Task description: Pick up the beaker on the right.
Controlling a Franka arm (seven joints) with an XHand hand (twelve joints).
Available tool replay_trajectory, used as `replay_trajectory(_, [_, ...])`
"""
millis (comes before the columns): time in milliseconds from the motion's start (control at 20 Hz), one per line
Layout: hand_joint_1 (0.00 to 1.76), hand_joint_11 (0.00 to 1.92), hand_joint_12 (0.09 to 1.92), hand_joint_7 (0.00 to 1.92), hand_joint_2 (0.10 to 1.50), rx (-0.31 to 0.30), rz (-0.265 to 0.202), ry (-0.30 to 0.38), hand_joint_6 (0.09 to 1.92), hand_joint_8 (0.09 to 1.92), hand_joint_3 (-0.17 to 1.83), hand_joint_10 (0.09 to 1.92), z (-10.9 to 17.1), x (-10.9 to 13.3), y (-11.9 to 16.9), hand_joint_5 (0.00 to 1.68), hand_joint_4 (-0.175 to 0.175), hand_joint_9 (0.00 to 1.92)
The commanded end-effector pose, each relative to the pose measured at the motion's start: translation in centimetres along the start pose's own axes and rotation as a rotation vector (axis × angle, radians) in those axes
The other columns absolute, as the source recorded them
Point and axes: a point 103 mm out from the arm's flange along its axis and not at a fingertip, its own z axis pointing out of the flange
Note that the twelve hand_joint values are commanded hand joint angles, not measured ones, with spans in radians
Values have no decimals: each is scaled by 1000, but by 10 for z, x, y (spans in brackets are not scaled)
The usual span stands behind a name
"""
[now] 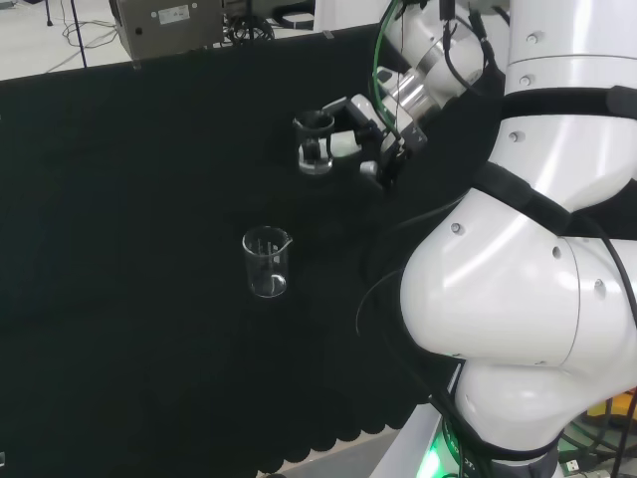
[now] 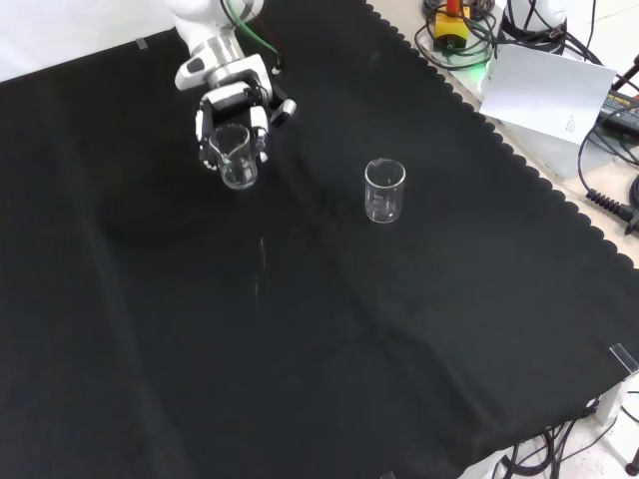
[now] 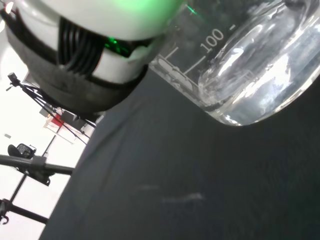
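I see my hand with fingers curled around one beaker; a second beaker stands well apart on the tabletop.

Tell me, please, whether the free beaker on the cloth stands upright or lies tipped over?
Upright: the free beaker stands on its base, mouth up, apart from the hand.

We see our white arm with round glossy links, black bands, small screws, black and green cables, and a black-and-white hand.
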Motion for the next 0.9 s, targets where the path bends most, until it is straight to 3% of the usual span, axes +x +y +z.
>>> replay_trajectory(50, [1317, 1401, 664, 1547, 829, 1, -76, -58, 137, 87, 234, 87, -41, 26, -11, 1465, -175, 1681])
replay_trajectory(400, [1320, 1417, 607, 1559, 734, 110, -58, -178, 235, 87, 418, 87, -65, 40, -37, 1438, -175, 1753])
replay_trajectory(900, [1322, 1450, 586, 1554, 707, 242, -70, -261, 284, 87, 469, 87, -76, 75, -80, 1423, -175, 1783])
